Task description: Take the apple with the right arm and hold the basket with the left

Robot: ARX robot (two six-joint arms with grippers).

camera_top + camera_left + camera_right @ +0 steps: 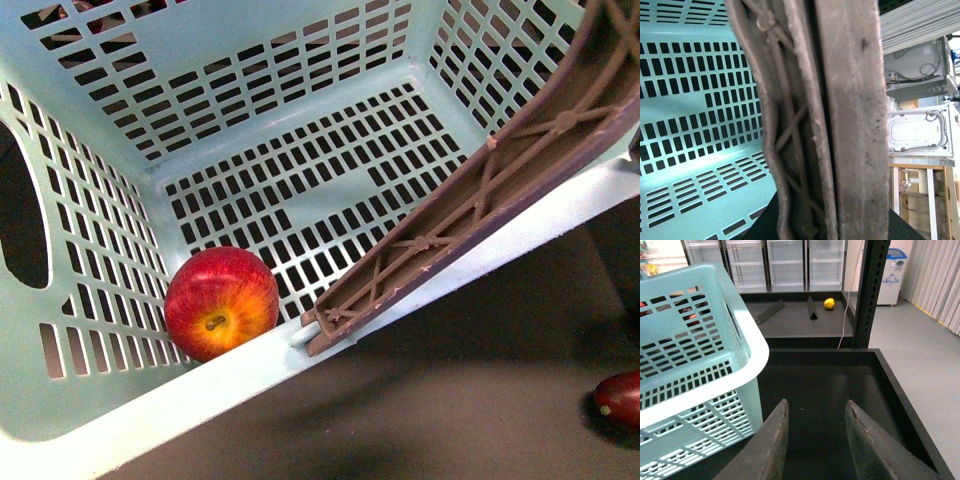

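- Gaping wide, the right tool (817, 405) has its two dark fingers well apart with nothing between them; it touches nothing.
- The left tool's own fingers cannot be picked out in its wrist view, but it grips the basket's handle. The brown ribbed handle (805, 120) fills that view at very close range.
- Ahead of the right tool lies a bare dark surface (830, 385), bounded by a raised black edge on its far and outer sides.
- The mint-blue basket (747, 335) stands just beside the right tool, toward the robot's left, its thick rim higher than the fingertips.
- The apple (222, 303) is the only thing in the basket. It rests on the slotted floor in a near corner, touching the near wall.
- A dark maroon fruit (620, 398) lies on the surface outside the basket, well apart from the apple.
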